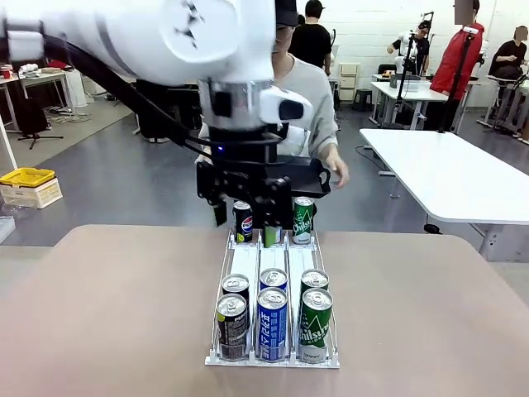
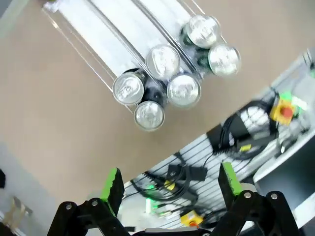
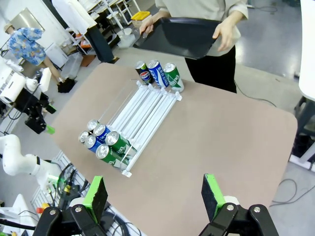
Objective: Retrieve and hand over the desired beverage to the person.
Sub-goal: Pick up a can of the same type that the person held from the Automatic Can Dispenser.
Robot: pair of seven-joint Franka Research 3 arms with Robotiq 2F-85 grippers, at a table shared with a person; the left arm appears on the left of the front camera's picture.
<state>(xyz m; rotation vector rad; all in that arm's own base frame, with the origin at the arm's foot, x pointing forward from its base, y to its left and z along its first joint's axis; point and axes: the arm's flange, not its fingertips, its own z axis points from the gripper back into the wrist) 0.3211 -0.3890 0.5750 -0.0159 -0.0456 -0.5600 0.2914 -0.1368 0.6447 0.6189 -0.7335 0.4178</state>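
A clear three-lane rack (image 1: pixel 273 263) (image 3: pixel 147 110) lies along the middle of the brown table. Several cans stand at its near end: black (image 1: pixel 232 325), blue (image 1: pixel 272 322) and green (image 1: pixel 315 324). At the far end stand a black Pepsi can (image 1: pixel 242 222), a blue can (image 3: pixel 157 73) and a green can (image 1: pixel 303 220). My left gripper (image 1: pixel 245 225) (image 2: pixel 170 177) hangs open and empty short of the rack, with the near-end cans (image 2: pixel 162 61) ahead of it. My right gripper (image 3: pixel 153 184) is open and empty, high over the table's near side. The person (image 1: pixel 314 95) stands at the far edge holding a black tray (image 3: pixel 187 37).
The left arm (image 1: pixel 165 33) crosses the top of the front view and hides part of the person. White tables (image 1: pixel 450 169) stand at the right, a yellow crate (image 1: pixel 26 176) at the left. Cables and boxes (image 2: pixel 246 132) lie below the table's near edge.
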